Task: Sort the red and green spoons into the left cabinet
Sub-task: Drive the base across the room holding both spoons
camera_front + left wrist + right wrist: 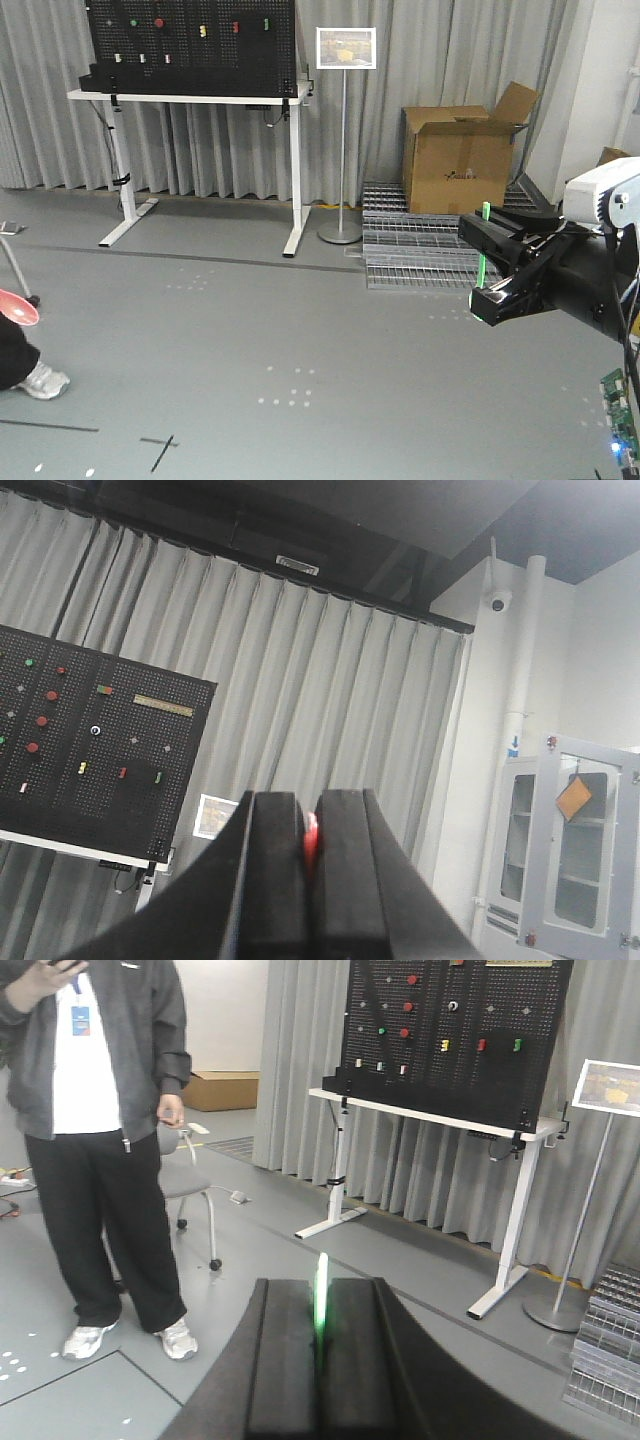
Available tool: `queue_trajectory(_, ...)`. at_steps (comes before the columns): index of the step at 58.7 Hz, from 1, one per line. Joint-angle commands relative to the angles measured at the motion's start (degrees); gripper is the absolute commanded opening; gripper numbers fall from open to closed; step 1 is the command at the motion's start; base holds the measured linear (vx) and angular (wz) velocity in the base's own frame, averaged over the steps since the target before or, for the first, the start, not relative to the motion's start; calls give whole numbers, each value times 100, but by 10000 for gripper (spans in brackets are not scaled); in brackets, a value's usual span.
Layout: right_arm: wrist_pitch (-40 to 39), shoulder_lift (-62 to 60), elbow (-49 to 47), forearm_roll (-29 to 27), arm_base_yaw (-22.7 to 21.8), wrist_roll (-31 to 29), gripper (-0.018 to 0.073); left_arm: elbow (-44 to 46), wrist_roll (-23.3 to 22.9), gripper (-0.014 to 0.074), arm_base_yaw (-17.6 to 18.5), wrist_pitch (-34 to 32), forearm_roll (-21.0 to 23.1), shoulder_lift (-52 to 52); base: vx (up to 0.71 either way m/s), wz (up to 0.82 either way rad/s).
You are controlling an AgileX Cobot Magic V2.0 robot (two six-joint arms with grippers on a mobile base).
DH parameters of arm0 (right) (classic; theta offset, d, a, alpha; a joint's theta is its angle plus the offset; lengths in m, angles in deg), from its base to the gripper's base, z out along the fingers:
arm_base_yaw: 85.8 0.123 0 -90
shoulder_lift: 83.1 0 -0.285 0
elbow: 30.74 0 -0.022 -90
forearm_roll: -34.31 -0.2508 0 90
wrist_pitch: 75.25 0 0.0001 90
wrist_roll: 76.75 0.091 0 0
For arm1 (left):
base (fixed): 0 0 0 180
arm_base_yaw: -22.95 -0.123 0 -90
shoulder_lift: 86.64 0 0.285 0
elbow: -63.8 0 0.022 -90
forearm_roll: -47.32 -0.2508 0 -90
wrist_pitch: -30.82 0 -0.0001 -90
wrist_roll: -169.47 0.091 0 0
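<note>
In the left wrist view my left gripper (308, 802) is shut on the red spoon (310, 838). Only a thin red sliver of it shows between the black fingers, which point up at the grey curtain. My right gripper (320, 1285) is shut on the green spoon (320, 1295), whose bright handle sticks up a little from between the pads. The front view shows the right gripper (482, 265) at the right, above the floor, with the green spoon (485, 211) standing upright through it. A blurred red shape (17, 306) lies at that view's left edge. The left cabinet is out of view.
A white desk with a black pegboard (192, 40) stands at the back, with a sign stand (344, 130) beside it. An open cardboard box (462, 155) and wire grids (420, 245) lie on the floor. A person (100, 1140) and a chair (190, 1180) are on the left. A white glass-door cupboard (570, 850) stands at the wall.
</note>
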Motion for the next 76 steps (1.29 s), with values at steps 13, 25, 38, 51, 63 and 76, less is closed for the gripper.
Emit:
queue_trajectory(13,-246,-185,-175,-170,-12,-13,-9,134,-34,10,14,-386,92,104,55,-6)
queue_trajectory(25,-246,-185,-175,-170,-12,-13,-9,134,-34,10,14,-386,92,104,55,-6)
queue_trajectory(38,-240,-185,-175,-169,-12,-13,-9,134,-34,10,14,-386,92,104,55,-7)
queue_trajectory(51,-245,-185,-175,-169,-12,-13,-9,134,-34,10,14,-386,92,104,55,-12)
queue_trajectory(63,-245,-185,-175,-169,-12,-13,-9,134,-34,10,14,-386,92,104,54,-11)
queue_trajectory(76,-245,-185,-175,-169,-12,-13,-9,134,-34,10,14,-386,92,104,54,-6)
